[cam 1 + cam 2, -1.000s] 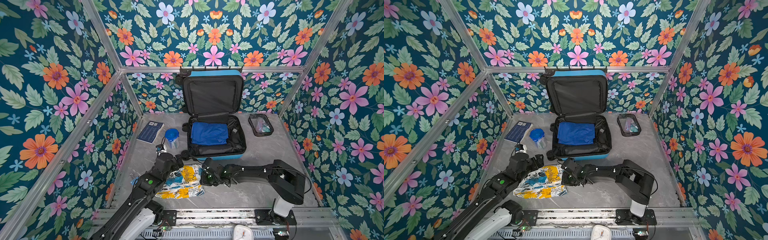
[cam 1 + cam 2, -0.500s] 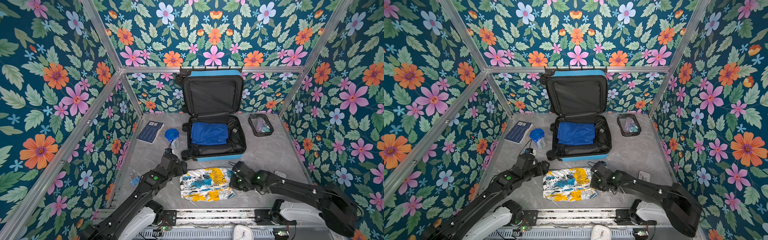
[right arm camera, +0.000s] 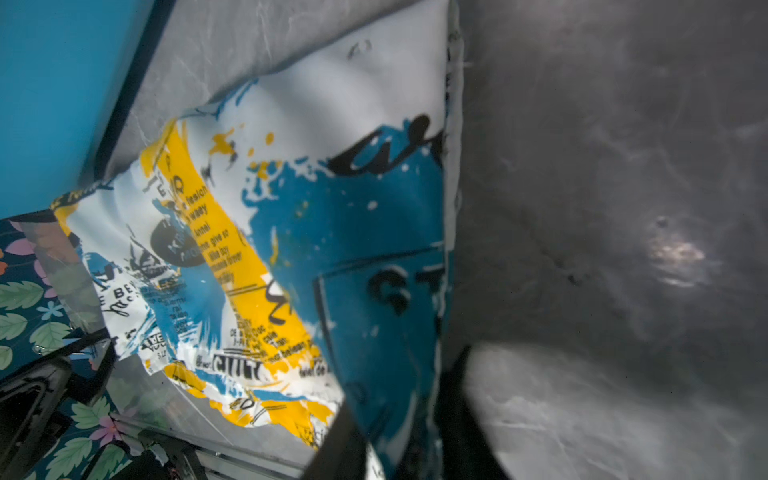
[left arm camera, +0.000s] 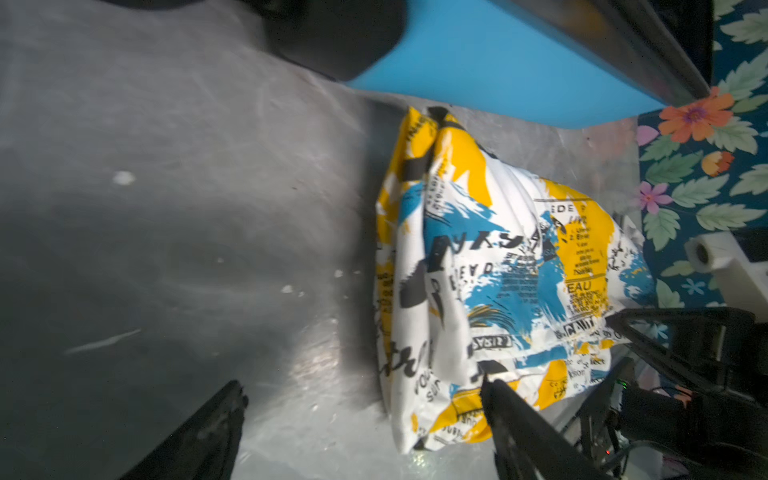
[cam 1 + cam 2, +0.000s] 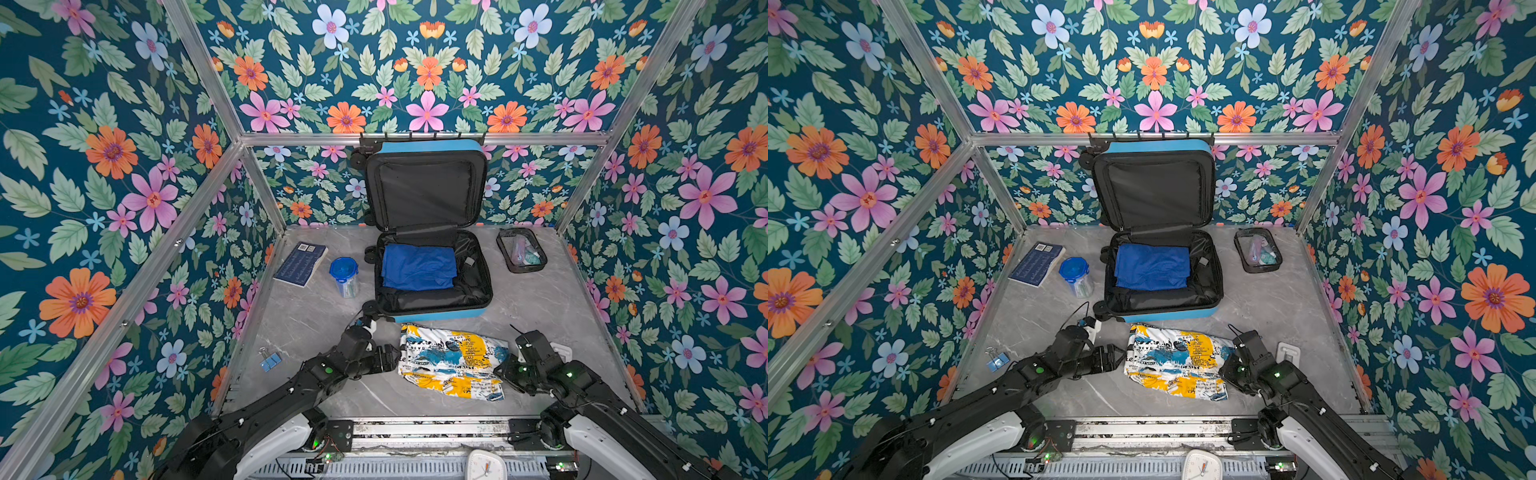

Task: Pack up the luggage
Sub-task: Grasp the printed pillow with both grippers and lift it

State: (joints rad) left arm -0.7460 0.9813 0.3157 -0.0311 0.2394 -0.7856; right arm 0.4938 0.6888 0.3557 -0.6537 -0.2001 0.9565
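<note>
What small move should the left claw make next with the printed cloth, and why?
Probably ease the left claw onto the printed cloth's edge beside it and close. It stands open there, the right claw is at the opposite edge, and the cloth lies on the table before the open luggage, so a two-sided lift looks due.

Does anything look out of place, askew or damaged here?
The printed cloth lies crumpled and askew on the table in front of the luggage. A blue binder clip sits stray at the table's left edge. Nothing spilled or damaged.
</note>
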